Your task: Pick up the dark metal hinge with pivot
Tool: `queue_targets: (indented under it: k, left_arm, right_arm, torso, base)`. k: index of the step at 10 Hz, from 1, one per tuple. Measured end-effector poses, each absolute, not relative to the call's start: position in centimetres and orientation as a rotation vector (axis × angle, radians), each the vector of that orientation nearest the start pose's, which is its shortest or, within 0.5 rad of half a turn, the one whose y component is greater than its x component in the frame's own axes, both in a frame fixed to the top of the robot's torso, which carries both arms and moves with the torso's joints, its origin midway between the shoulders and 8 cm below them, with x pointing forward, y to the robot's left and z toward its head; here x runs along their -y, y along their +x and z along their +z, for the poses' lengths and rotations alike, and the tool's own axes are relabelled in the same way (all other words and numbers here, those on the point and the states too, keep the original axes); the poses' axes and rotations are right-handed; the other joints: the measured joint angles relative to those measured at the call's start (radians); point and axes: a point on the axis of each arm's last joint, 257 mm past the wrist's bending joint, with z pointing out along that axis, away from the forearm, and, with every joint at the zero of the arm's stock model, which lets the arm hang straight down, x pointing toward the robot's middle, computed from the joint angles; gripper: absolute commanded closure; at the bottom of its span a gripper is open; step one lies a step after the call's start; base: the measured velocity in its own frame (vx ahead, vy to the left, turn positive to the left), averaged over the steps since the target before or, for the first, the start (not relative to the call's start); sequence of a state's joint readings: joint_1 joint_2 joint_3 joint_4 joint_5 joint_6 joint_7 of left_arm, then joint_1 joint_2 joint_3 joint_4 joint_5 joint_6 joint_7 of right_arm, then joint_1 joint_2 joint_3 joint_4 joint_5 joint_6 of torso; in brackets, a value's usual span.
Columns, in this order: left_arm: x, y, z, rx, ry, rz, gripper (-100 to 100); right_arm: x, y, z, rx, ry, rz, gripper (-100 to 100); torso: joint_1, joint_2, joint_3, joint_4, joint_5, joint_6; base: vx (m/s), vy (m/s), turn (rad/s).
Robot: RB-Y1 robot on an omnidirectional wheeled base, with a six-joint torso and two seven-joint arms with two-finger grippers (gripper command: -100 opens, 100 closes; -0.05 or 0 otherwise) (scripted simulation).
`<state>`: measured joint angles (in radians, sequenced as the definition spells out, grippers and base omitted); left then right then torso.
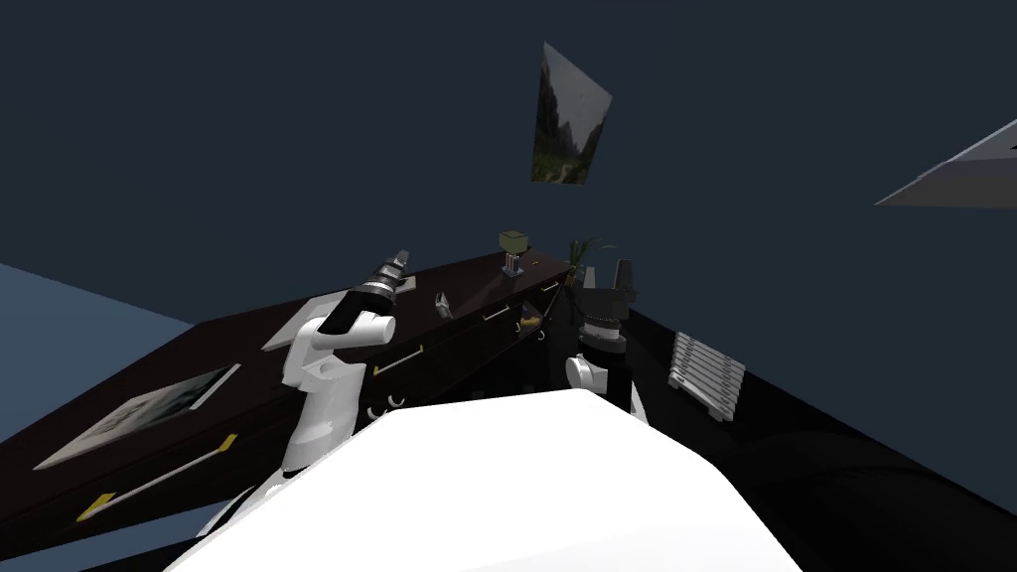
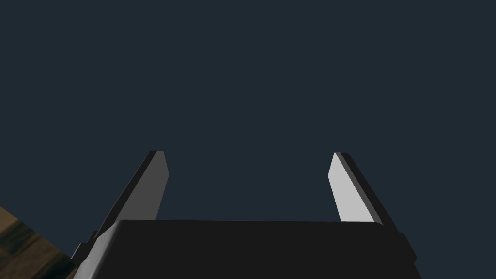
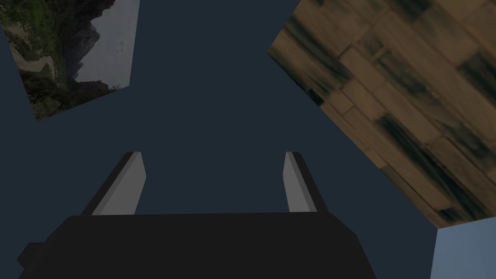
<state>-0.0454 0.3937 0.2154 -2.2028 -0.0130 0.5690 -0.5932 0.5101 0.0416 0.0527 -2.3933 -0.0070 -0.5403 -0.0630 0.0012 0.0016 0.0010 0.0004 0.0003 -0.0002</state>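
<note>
Left gripper: the left gripper (image 1: 400, 258) (image 2: 248, 160) has its fingers spread wide with nothing between them. It is raised above the near part of the worktop (image 1: 477, 283) and aimed up at the dark blue wall (image 2: 248, 72), not down at the surface.
Right gripper: the right gripper (image 1: 623, 266) (image 3: 213, 157) is likewise spread and empty. It is held upright out to the right of the worktop, well short of the plant (image 1: 586, 250).
Hinge: a small grey angular piece (image 1: 444, 305) lies on the dark worktop and is taken to be the hinge. It shows grey rather than dark.
Position: the hinge lies between the left gripper and the pedestal cup (image 1: 512, 243), apart from both and nearer the gripper.
Bearing from left gripper: lower, and off toward the robot's right.
Long axis: the piece is too small to read; it cannot be stated.
Nearer arm: left, by judgement. The right gripper stands well apart, off the worktop's right side.
Step in hand: approach, with no contact made.
Requirement for next move: the left gripper would have to pitch downward and shift right to bring the hinge between its fingers.
Risk: a thin piece lying flat gives the blades little to bite on.
</note>
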Motion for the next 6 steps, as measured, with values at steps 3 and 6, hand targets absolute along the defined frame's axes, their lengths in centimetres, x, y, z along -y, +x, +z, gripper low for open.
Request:
queue_targets:
  k: [3,6]
  left_arm:
    - [-38.2,51.1,1.5,-1.336,-0.543,-0.286,-100]
    - [-39.7,51.7,0.9,-1.377,-0.578,-0.226,-100]
  right_arm:
    - [26.5,31.2,7.8,-0.453,0.599,1.442,0]
    - [26.5,31.2,7.8,-0.453,0.599,1.442,0]
  torso:
    - [0.000,0.000,0.000,0.000,0.000,0.000]
    - [0.000,0.000,0.000,0.000,0.000,0.000]
  base:
    - [-0.025,0.007,-0.119]
    - [-0.025,0.009,-0.133]
